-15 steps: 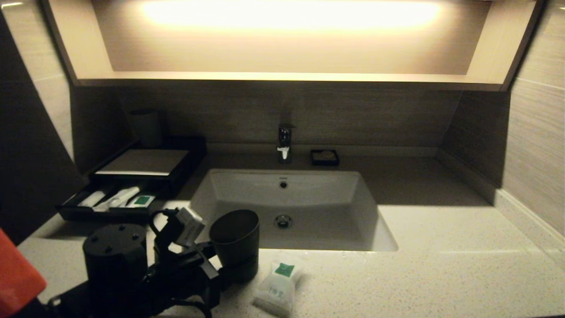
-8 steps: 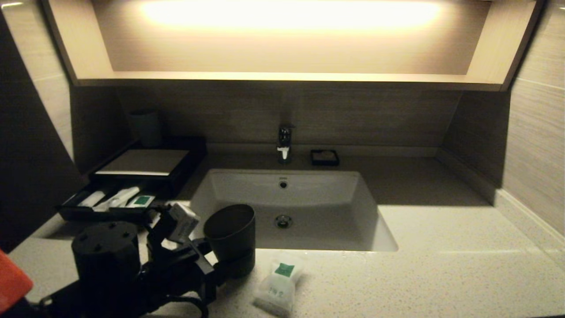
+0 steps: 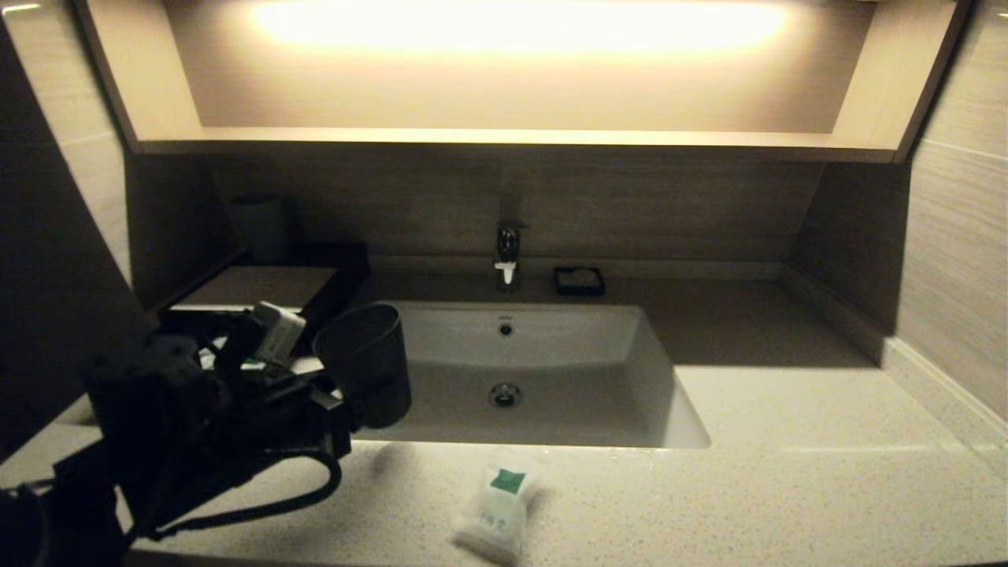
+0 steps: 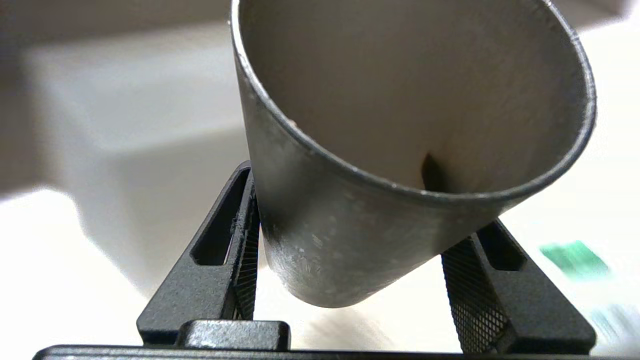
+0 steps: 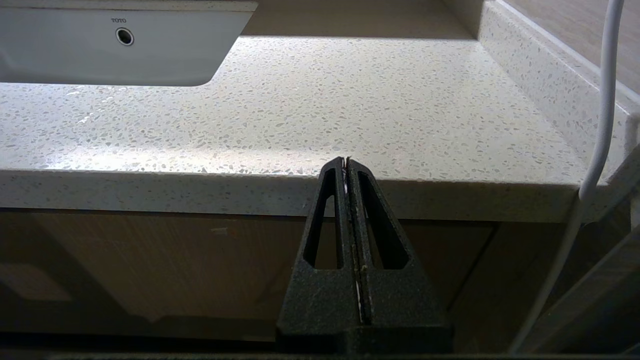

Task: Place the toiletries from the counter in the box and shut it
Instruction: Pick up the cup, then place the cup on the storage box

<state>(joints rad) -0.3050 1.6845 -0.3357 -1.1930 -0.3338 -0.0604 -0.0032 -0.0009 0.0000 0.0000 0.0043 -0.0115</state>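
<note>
Left gripper point(image 4: 350, 280) clamps the dark tumbler point(image 3: 364, 362) — the pillow pouch point(image 3: 494, 508) looks soft, probably light — pinch its middle

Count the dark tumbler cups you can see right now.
2. One dark tumbler cup is gripped in the left claw, lifted near the white basin's left edge. A second dark cup stands behind the low black box.

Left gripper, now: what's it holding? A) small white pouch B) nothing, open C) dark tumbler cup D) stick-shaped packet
C: in the left wrist view both fingers clamp the sides of the dark tumbler cup, held by the left gripper at the basin's left edge; the white pouch lies on the counter.
</note>
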